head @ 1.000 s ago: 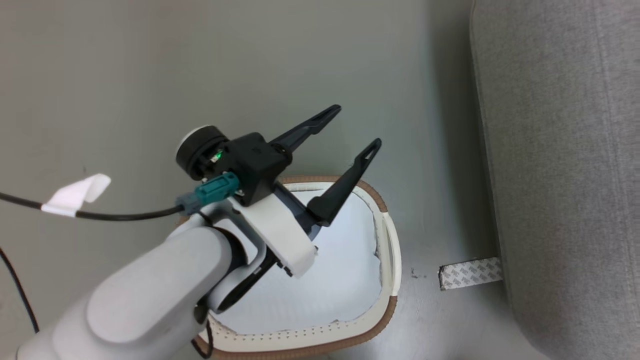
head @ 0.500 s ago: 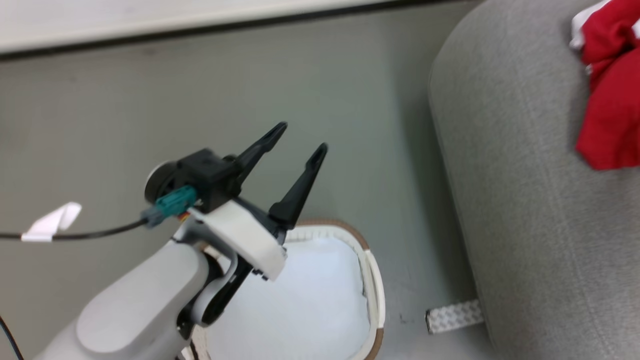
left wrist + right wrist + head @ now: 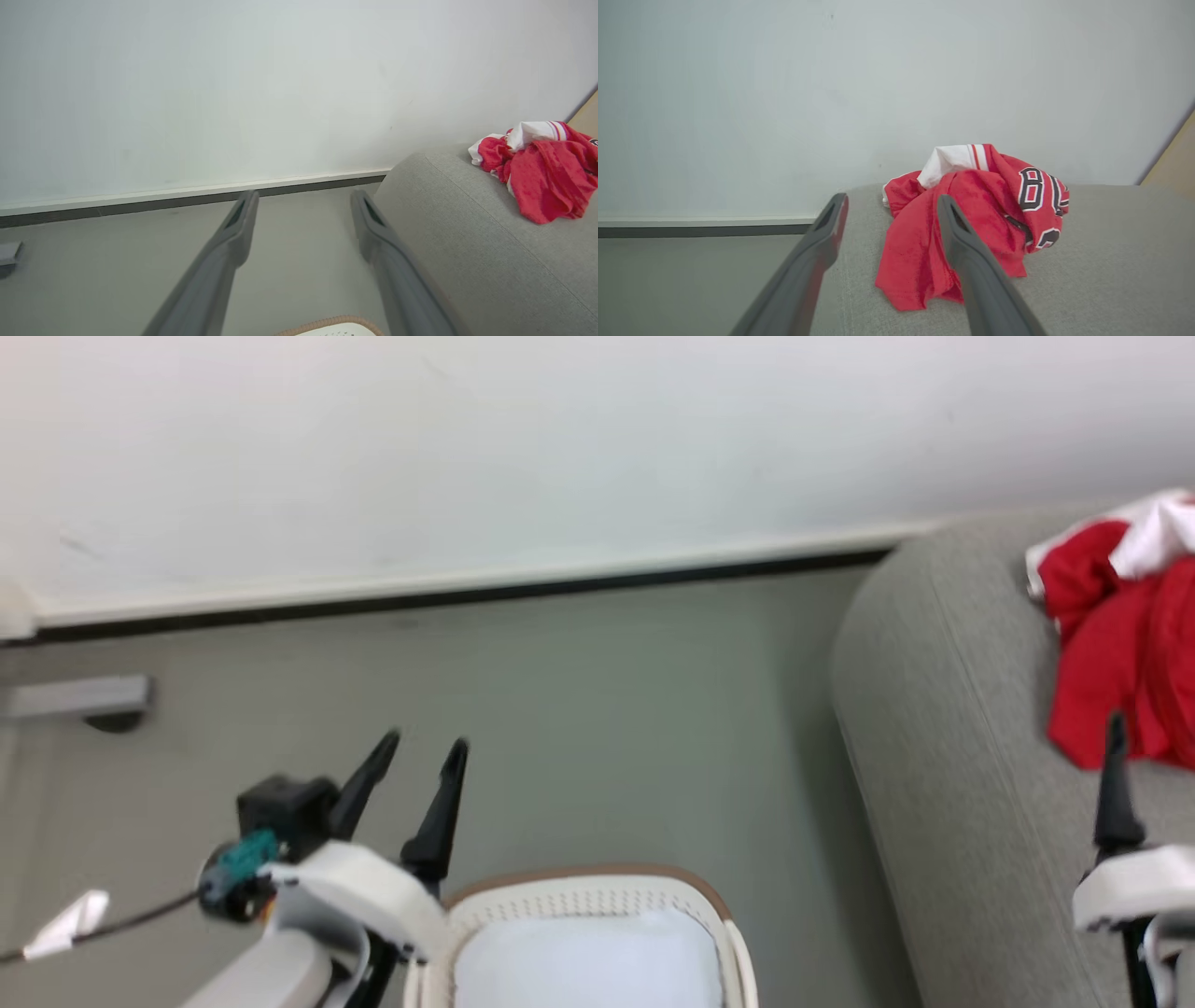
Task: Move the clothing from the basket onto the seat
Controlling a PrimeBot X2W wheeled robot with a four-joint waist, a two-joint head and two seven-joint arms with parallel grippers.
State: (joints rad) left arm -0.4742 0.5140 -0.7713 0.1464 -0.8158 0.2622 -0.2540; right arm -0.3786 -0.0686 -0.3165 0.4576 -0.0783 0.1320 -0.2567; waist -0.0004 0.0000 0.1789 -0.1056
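Camera has tilted up; clothing (image 3: 915, 252) on seat (image 3: 1111, 280) reads "BU".

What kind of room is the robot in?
Probably a living room, or a room set up like one. There is a big grey sofa seat, a laundry basket on the floor beside it, and red clothing lying on the seat by a plain white wall.

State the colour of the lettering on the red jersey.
The lettering is black edged in white; right wrist view shows it best.
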